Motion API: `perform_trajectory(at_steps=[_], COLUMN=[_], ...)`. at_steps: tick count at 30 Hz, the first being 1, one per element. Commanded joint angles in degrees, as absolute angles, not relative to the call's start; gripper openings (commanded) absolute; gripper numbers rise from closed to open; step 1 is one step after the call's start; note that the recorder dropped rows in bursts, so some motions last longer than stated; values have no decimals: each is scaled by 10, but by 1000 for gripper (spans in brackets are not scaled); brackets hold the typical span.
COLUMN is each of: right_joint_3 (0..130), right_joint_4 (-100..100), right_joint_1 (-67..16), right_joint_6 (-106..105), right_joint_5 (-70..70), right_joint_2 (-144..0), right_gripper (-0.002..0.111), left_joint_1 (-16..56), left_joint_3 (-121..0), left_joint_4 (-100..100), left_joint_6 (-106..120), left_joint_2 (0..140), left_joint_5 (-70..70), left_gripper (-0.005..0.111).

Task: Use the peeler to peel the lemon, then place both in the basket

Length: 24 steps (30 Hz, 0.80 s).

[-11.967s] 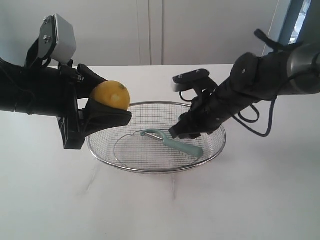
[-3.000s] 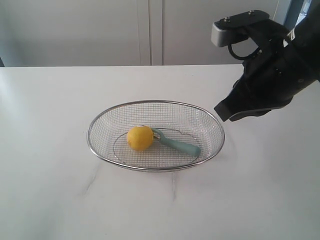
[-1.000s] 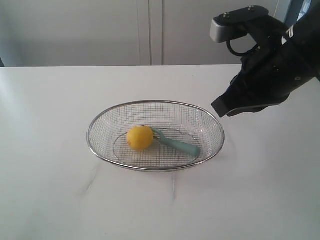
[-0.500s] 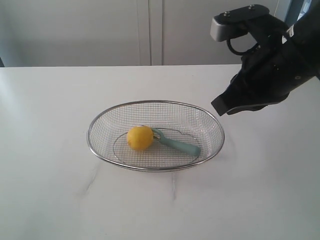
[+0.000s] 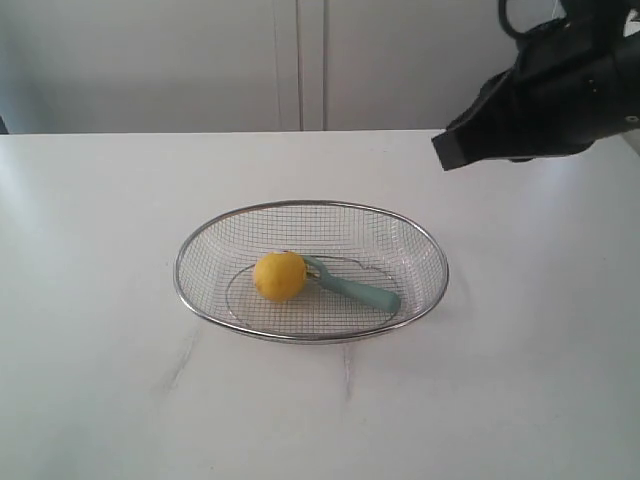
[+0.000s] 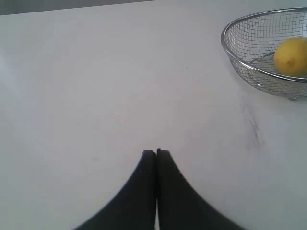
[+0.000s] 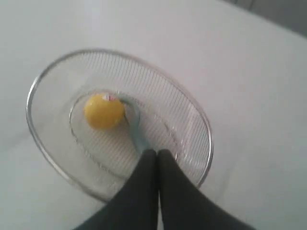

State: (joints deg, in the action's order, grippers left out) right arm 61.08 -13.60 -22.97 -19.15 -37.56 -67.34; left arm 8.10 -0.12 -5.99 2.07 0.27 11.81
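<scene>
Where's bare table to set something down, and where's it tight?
Bare table lies left of the basket, in front of it, and behind it. Tight: the basket's middle, filled by the lemon and the peeler. The right gripper hangs above the far right.

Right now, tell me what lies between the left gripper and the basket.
Only bare white tabletop, seen in the left wrist view: the left gripper, shut, sits apart from the basket holding the lemon.

Matte black right arm (image 5: 560, 100) with a looped black cable (image 5: 508, 22); broad, angular black fingers (image 6: 140, 191) tapering to blunt tips.
</scene>
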Motion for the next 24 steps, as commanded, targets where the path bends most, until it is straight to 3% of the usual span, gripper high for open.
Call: perform_trajectory(at_steps=[1,7,14,19,24], right_joint_3=[501,315,140,71,39], right_joint_4=[-157,-156,-166,-166,-166], right_joint_1=[-228,-199,-68,24,40], right_joint_6=[-192,-194,-158,-156,-156], right_joint_5=[-241,-145,-115,-129,-171], right_joint_2=[-572,-417,-216,-89,0], right_gripper=[0,0,0,0,0], left_joint_1=[81,81,81,81,81], left_joint_3=[0,0,0,0,0], left_joint_4=[-64,-64,-64,-64,-64], left_joint_6=[15,15,15,15,15], left_joint_2=[0,0,0,0,0], left_joint_5=[120,120,120,120,120], left_gripper=[0,0,0,0,0])
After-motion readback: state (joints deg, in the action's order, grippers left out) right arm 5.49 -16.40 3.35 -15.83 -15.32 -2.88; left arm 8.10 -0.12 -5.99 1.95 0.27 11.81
